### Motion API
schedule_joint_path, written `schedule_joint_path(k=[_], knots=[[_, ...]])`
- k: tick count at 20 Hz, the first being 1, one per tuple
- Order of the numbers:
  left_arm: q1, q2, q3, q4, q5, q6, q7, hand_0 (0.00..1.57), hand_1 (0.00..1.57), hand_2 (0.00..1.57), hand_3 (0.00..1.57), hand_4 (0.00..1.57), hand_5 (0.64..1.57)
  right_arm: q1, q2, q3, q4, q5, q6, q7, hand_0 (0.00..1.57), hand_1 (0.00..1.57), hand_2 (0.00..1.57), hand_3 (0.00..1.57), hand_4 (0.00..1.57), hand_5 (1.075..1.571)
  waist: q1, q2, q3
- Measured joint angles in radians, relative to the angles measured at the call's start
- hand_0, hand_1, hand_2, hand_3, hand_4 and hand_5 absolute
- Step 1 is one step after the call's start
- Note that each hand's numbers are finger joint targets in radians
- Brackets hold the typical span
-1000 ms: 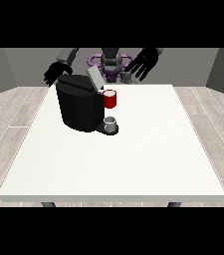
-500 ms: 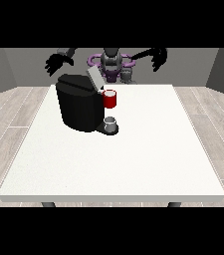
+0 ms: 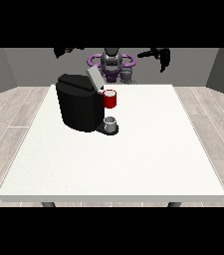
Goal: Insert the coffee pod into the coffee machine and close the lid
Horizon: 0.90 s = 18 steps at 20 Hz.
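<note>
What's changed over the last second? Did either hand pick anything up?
Both hands rose and shifted to the view's right: the hand at the view's left now reaches the picture's top band, and the hand at the view's right hangs high above the table. Neither took hold of anything. The coffee machine stayed put.

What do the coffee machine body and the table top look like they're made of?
Coffee machine: looks like matte black plastic, since its dark, rounded body shows almost no shine. Its raised lid is a lighter grey, perhaps plastic or metal; I cannot tell which.
Table: a flat white top with a faint speckle, possibly laminate or painted board.
</note>
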Motion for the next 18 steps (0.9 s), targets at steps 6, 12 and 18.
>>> schedule_joint_path(k=[6, 12, 18], knots=[[0.073, -0.030, -0.002, -0.077, 0.065, -0.029, 0.012, 0.00, 0.00, 0.00, 0.00, 0.00, 1.571, -0.054, -0.020, 0.023, -0.020, 0.007, 0.037, 0.033, 0.00, 0.00, 0.00, 0.00, 0.14, 1.571, 0.049, 0.017, 0.0004], [0.143, -0.062, -0.052, -0.209, 0.118, -0.044, 0.053, 0.00, 0.00, 0.00, 0.00, 0.10, 1.571, -0.110, -0.020, 0.039, 0.010, 0.038, 0.051, 0.024, 0.00, 0.00, 0.00, 0.00, 0.00, 1.571, 0.093, 0.047, 0.0006], [0.231, -0.080, -0.101, -0.357, 0.177, -0.023, 0.108, 0.00, 0.00, 0.00, 0.00, 0.00, 1.571, -0.146, -0.011, 0.035, 0.059, 0.036, 0.077, 0.018, 0.00, 0.00, 0.00, 0.00, 0.00, 1.571, 0.105, 0.085, 0.0006]])
